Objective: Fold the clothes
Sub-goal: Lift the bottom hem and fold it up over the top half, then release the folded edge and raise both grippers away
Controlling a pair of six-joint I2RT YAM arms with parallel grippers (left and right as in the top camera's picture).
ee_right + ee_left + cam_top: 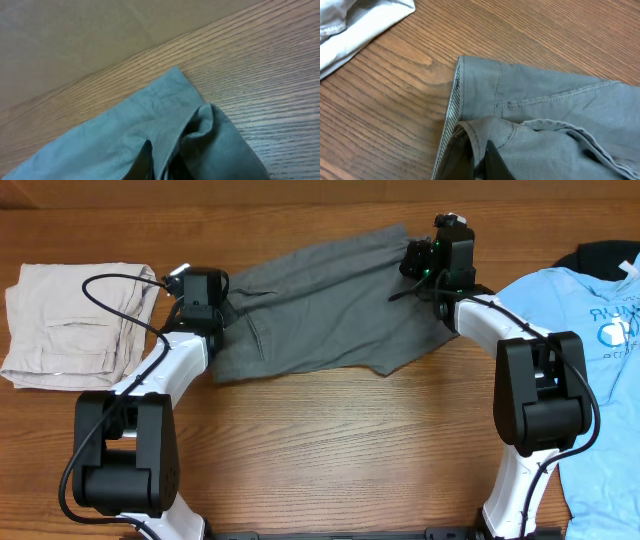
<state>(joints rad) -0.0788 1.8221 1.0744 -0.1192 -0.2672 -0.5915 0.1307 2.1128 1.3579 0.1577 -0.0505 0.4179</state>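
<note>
- Lying spread out and slightly rumpled on the wooden table (pixel 330 440), toward its far edge and about midway between its left and right edges: grey shorts (pixel 320 305), with the waistband (pixel 470 90) turned to the left edge and the legs to the right
- Pinching a raised fold of that waistband with the left gripper (pixel 481 162), jaws closed tight on the cloth, just beside the waistband's corner at the shorts' left end
- Lifting that fold a little off the wood, with the rest of the waistband lying flat
- Clamping the right gripper (pixel 162 167) shut on a bunched fold of cloth at the shorts' far right corner, with the hem corner (pixel 175 75) lying flat on the table just beyond the fingers
- Resting folded by the left edge, apart from the grey pair: beige shorts (pixel 70 325)
- Lying at the right edge, partly under the right arm: a light blue printed T-shirt (pixel 590 340), with a black garment (pixel 605 252) showing behind it at the far right corner
</note>
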